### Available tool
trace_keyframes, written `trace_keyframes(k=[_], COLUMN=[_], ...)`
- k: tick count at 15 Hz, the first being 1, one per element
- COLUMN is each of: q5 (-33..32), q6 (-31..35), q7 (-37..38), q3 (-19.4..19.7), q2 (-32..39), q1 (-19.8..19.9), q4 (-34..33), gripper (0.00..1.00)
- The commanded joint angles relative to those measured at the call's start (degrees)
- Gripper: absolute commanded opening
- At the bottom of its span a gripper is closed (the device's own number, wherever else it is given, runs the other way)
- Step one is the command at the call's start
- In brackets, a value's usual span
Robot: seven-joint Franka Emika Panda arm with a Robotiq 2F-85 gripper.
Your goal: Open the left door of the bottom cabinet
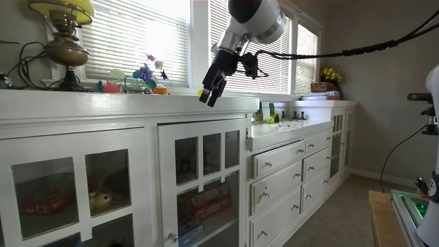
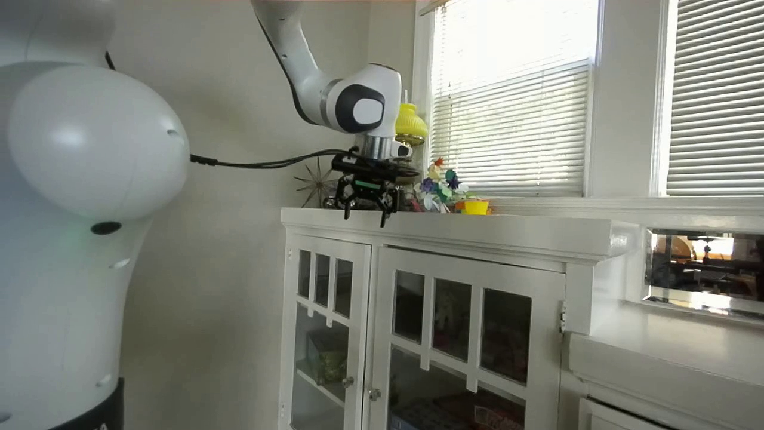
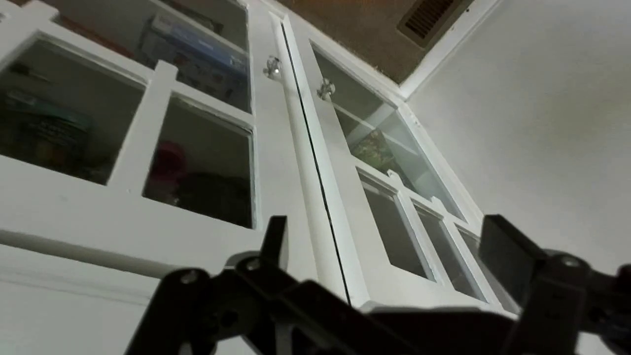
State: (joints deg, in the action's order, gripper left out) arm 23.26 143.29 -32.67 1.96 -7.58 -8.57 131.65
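The bottom cabinet is white, with a countertop edge (image 1: pixel 120 106) that also shows in an exterior view (image 2: pixel 507 233). Its left door (image 2: pixel 325 313) looks shut or nearly so, beside the grey wall. Its panes show large in an exterior view (image 1: pixel 82 188). In the wrist view, which stands upside down, the left door (image 3: pixel 384 177) is on the right. Its glass knob (image 3: pixel 326 89) also shows in an exterior view (image 2: pixel 348 381). My gripper (image 2: pixel 364 220) points down near countertop height, above the doors and apart from the left door. Its fingers (image 3: pixel 384 229) are spread wide and hold nothing; it also shows in an exterior view (image 1: pixel 208 100).
The neighbouring glazed door (image 2: pixel 468 364) has its knob (image 1: pixel 173 236) beside the left door. Drawers (image 1: pixel 274 192) stand beyond it. A brass lamp (image 1: pixel 66 51) and paper flowers (image 1: pixel 144 73) stand on the countertop. A wall (image 3: pixel 537 113) bounds the left door's hinge side. A cable (image 1: pixel 329 55) trails from the wrist.
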Motion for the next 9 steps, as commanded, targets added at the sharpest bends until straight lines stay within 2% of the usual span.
trace_keyframes(k=[1, 3, 5, 9], q5=[10.15, 18.41, 25.14, 34.85], q6=[11.78, 14.77, 14.99, 13.93], q7=[-12.28, -21.09, -29.39, -44.58], q3=[-2.10, -2.45, -3.37, -3.95], q2=[4.35, 7.14, 9.72, 14.49], q1=[-3.25, -6.11, -7.15, -6.43], q4=[0.12, -1.88, -4.09, -7.56], gripper=[1.00, 1.00, 1.00, 1.00])
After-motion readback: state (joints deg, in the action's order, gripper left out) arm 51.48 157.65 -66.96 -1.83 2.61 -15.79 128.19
